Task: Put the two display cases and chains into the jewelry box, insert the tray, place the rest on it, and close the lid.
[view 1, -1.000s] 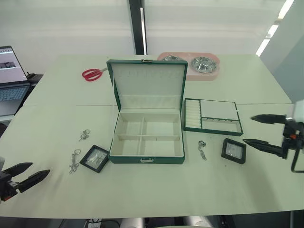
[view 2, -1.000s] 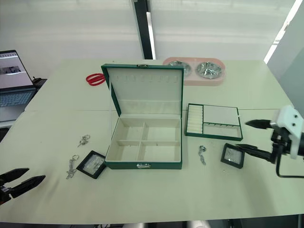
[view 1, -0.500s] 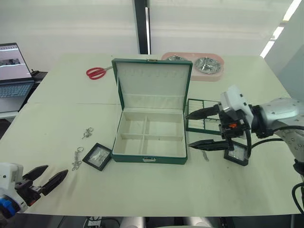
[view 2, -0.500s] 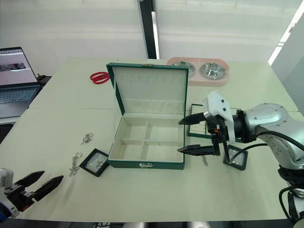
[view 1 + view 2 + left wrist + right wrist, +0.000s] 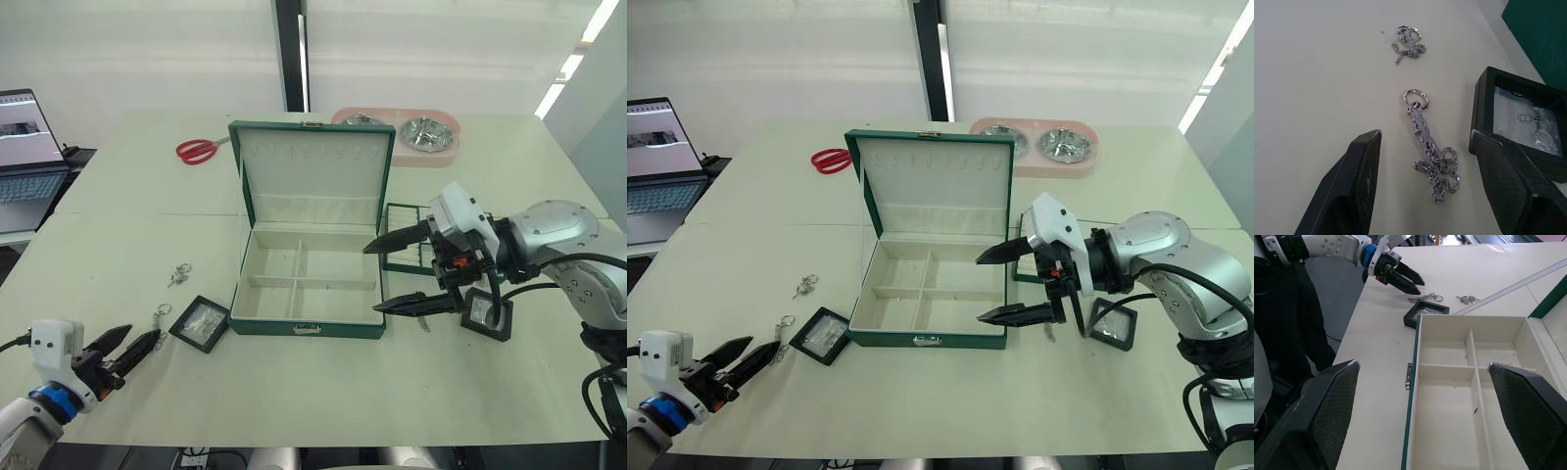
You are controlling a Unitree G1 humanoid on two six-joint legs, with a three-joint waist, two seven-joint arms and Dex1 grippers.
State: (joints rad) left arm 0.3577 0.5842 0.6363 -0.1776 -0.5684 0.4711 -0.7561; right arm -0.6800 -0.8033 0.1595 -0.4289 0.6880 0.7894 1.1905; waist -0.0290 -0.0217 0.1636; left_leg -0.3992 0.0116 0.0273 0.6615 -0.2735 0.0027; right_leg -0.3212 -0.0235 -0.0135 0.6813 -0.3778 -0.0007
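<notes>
Left eye view: the jewelry box (image 5: 309,284) sits open mid-worktop (image 5: 294,392), its lid (image 5: 312,181) upright and its four compartments empty. The right hand (image 5: 397,274), fingers wide apart and holding nothing, hovers at the box's right wall, partly hiding the tray (image 5: 407,250) behind it; one display case (image 5: 487,311) lies just beside that arm, with a chain (image 5: 421,321) under the lower finger. Left of the box lie the other display case (image 5: 200,324) and two chains (image 5: 157,315) (image 5: 177,275). The left hand (image 5: 127,347), fingers apart and empty, points at the nearer chain. Red scissors (image 5: 197,150), a pink pet bowl (image 5: 416,137) and a laptop (image 5: 24,147) stand farther off.
</notes>
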